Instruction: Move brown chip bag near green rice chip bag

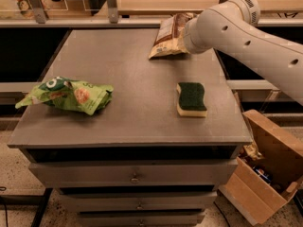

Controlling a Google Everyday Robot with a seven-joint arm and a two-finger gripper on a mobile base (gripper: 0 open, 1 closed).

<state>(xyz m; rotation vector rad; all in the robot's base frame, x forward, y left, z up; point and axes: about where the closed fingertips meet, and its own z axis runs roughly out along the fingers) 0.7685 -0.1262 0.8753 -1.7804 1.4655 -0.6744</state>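
Brown chip bag: at the far right of the tabletop, tilted, lower edge near or on the surface, upper end against the arm's tip.
Gripper: at the bag's right side, hidden behind the white wrist; open or closed cannot be told.
Arm: reaching in from the right, above the table's far right corner.
Green rice chip bag: crumpled, lying at the left edge of the grey table, well apart from the brown bag.
Between the bags: bare tabletop.
Sponge: green top, yellow base, flat on the right side, nearer the front than the brown bag and off the line between the bags.
Below: drawers; open cardboard box on the floor at right.
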